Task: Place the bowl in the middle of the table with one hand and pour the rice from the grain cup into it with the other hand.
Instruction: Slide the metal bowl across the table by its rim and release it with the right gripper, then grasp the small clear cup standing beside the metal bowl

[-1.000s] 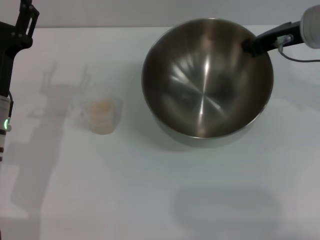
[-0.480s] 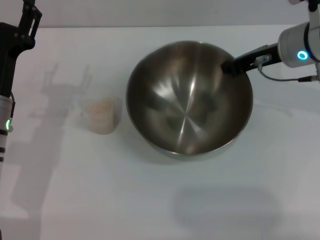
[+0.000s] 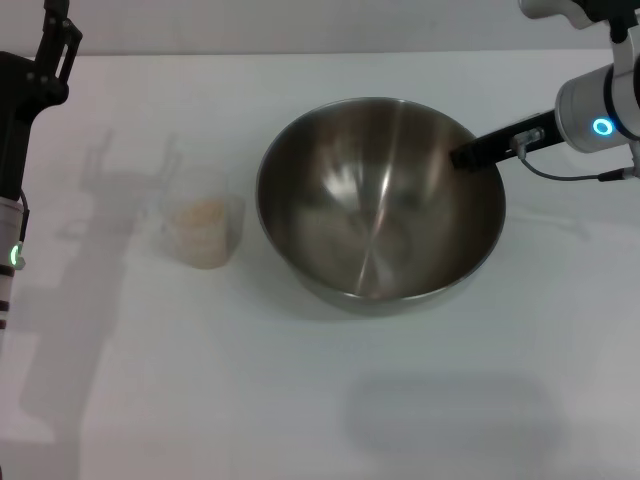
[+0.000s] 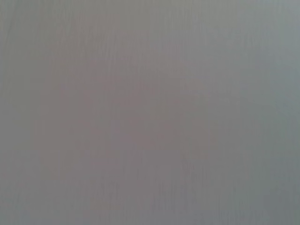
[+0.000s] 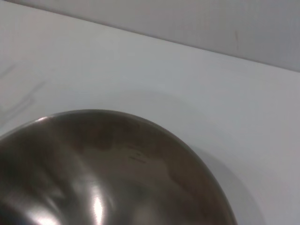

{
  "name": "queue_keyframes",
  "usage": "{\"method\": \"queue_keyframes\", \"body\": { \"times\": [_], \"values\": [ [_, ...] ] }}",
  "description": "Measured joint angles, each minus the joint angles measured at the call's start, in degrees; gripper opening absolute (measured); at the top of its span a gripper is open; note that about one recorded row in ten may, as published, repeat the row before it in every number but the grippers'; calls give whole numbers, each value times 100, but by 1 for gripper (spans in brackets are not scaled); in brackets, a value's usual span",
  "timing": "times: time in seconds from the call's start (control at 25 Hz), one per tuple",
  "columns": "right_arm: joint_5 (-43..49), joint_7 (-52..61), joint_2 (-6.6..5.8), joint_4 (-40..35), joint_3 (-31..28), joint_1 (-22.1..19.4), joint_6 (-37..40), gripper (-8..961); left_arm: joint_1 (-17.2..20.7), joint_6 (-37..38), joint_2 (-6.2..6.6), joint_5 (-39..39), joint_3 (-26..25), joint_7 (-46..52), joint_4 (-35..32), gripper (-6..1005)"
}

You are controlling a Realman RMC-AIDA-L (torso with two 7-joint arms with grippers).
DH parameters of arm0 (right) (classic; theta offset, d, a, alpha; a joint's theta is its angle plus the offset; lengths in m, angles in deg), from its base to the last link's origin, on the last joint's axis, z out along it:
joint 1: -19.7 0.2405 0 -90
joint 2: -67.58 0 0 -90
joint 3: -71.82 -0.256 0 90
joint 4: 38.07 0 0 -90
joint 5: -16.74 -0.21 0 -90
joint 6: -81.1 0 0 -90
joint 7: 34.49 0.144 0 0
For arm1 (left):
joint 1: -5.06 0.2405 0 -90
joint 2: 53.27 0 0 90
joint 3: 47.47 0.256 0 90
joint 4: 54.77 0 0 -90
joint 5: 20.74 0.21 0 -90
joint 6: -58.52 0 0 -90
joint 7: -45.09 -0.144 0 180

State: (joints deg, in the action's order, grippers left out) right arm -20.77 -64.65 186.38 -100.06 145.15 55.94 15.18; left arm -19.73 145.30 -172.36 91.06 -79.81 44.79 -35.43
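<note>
The steel bowl [image 3: 370,220] sits near the middle of the white table [image 3: 300,400], its inside empty. My right gripper [image 3: 462,157] is shut on the bowl's far right rim, with one dark finger reaching inside. The right wrist view shows the bowl's rim and inner wall [image 5: 108,173] close up. The clear grain cup [image 3: 205,230] stands upright on the table to the left of the bowl, apart from it, with pale rice [image 3: 203,213] inside. My left arm [image 3: 20,110] is parked at the far left edge, away from the cup. The left wrist view shows only a blank grey surface.
The table's far edge meets a grey wall [image 3: 300,25] just behind the bowl. Bare tabletop lies in front of the bowl and the cup. Shadows of the left arm fall on the table around the cup.
My right gripper has carried the bowl to the left and toward me, from the back right to near the middle. The bowl now sits level. The cup and left arm have not moved.
</note>
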Motion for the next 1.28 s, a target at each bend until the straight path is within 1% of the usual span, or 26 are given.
{"method": "queue_keyframes", "body": {
  "times": [0.28, 0.4, 0.64, 0.72, 0.76, 0.8, 0.88, 0.96, 1.04, 1.12, 1.24, 1.28],
  "values": [
    [125, 7, -9, 85, -13, 113, -4, 69, 47, 26, 0, 0, 0, 4, 5, 802],
    [235, -10, -8, -59, 22, 134, -5, 89, 61, 52, 2, 0, 0, 4, 8, 802],
    [302, -9, -4, -931, 1, 4, -91, 319, 120, 182, 16, 0, 0, 4, 9, 801],
    [430, -5, -5, -1235, -39, -33, -50, 347, 140, 223, 25, 0, 0, 6, 10, 801],
    [535, -7, 6, -1527, -46, -96, 86, 362, 155, 249, 27, 0, 0, 8, 9, 801],
    [535, -7, 6, -1527, -46, -96, 86, 376, 170, 274, 27, 0, 0, 10, 9, 801],
    [554, -48, 19, -1814, 3, -199, 417, 390, 189, 292, 24, 0, -1, 12, 9, 801],
    [517, -109, 38, -2015, 157, -343, 1013, 390, 196, 295, 21, 0, 0, 13, 9, 801],
    [417, -135, 58, -2075, 429, -535, 1842, 389, 200, 291, 20, 0, 0, 13, 9, 801],
    [228, -139, 65, -2001, 845, -784, 3055, 389, 203, 287, 19, 0, -1, 13, 9, 801],
    [-228, -142, 67, -1592, 1726, -1194, 5486, 389, 203, 286, 12, 0, -1, 13, 9, 801],
    [-372, -140, 64, -1375, 2064, -1282, 6419, 389, 203, 285, 11, 0, 0, 13, 8, 801]
  ]
}}
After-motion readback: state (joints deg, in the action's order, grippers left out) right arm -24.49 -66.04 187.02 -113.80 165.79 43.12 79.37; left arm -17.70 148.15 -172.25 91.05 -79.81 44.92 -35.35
